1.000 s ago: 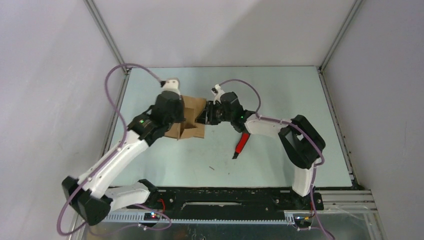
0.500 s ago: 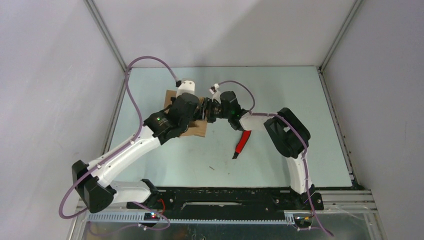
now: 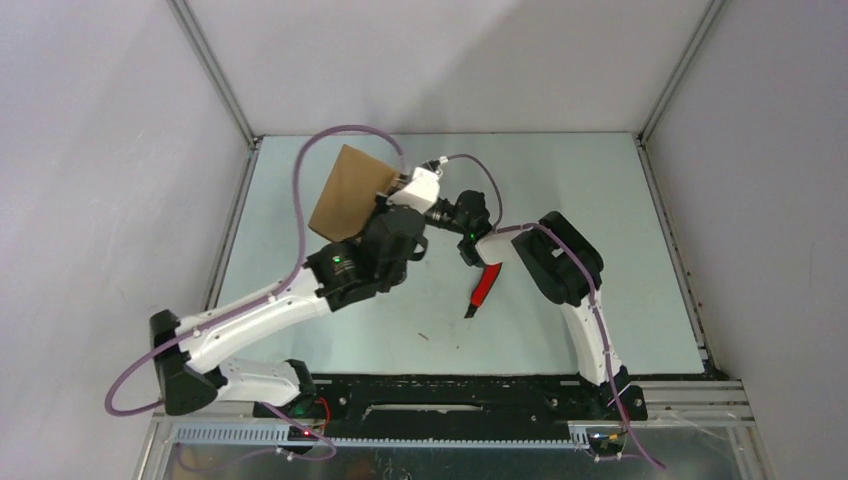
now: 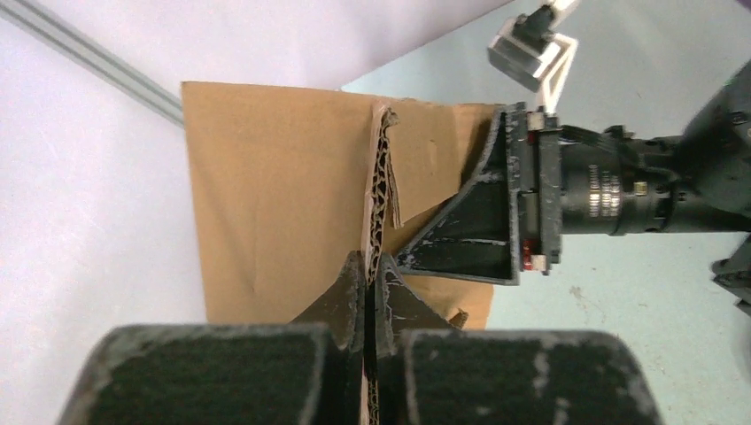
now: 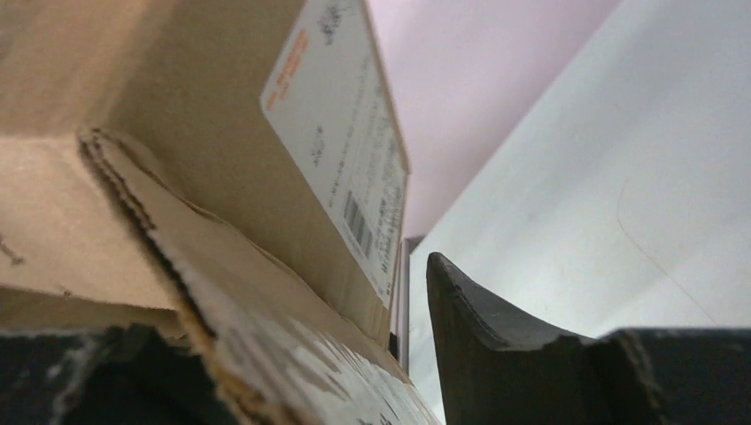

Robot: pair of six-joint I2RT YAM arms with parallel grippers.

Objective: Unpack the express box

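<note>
Above the pale green table (image 3: 600, 250), the express box (image 3: 345, 190) hangs tilted toward the back left corner. My left gripper (image 4: 366, 283) is pinched tight on its cardboard edge. My right gripper (image 5: 292, 319) stands parted beside the side bearing the white label (image 5: 341, 150), clamping nothing.

Brown express box (image 3: 345, 190) tilted, seemingly aloft; white label on side.

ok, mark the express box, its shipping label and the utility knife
express box (image 3: 347, 193): top external view, bare brown upper panel.
shipping label (image 5: 344, 150): right wrist view, middle of the white sticker.
utility knife (image 3: 485, 283): top external view, red handle.
</note>
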